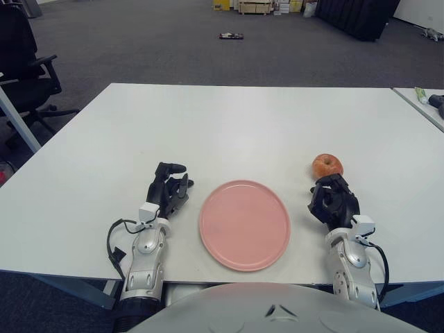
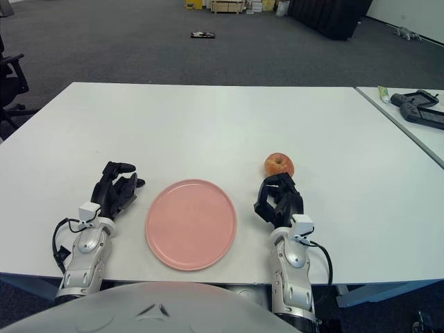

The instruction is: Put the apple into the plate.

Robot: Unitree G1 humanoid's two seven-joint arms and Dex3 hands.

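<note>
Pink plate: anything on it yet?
Nothing: the pink plate shows bare. The apple sits on the white table, right of the plate, just beyond the right hand. The left hand shows left of the plate.

One apple [image 1: 327, 166], frame right. One pink plate [image 1: 244, 224], lower centre. Two robot hands: left robot hand [image 1: 167, 189], right robot hand [image 1: 332, 200]. One white table [image 1: 236, 125].

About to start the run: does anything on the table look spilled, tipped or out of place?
Nothing stands out. The apple sits upright just beyond the right hand, the pink plate lies flat between both hands, and the left hand shows left of it.
</note>
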